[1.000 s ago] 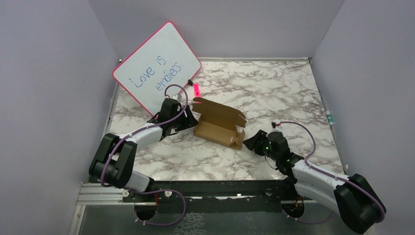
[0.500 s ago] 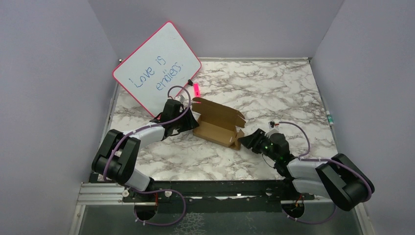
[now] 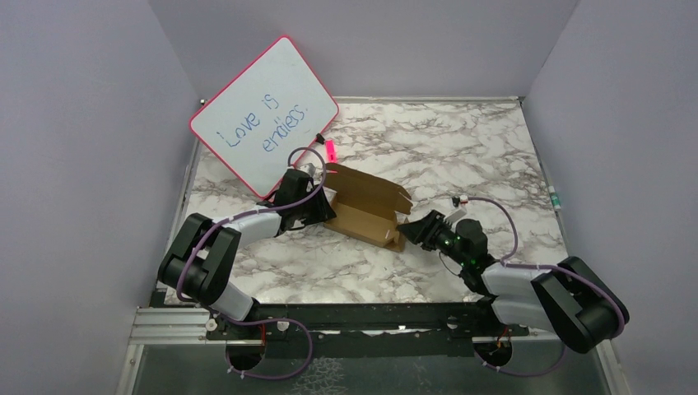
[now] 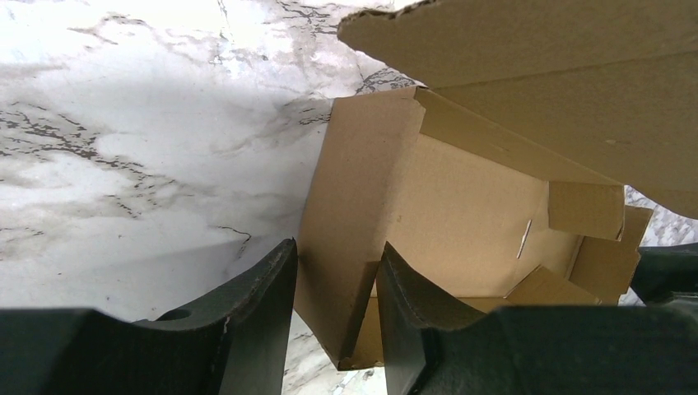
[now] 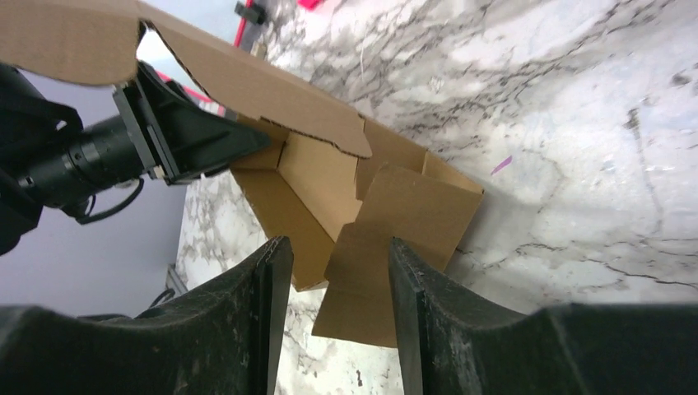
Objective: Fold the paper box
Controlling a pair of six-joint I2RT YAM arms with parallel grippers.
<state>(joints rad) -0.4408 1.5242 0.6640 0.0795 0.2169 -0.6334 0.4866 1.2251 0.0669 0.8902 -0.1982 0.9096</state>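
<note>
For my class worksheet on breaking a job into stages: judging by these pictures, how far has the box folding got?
Done: the paper box already has its long walls raised into a tray, with the lid panel standing open at the back. In hand: the left jaws straddle one end wall, and the right jaws sit open around the flap at the opposite end. Left: both end flaps look untucked, and the lid is not yet closed.

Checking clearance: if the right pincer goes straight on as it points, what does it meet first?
Probably the paper box: its end flap sits right ahead of the right pincer; whether they touch is unclear.
</note>
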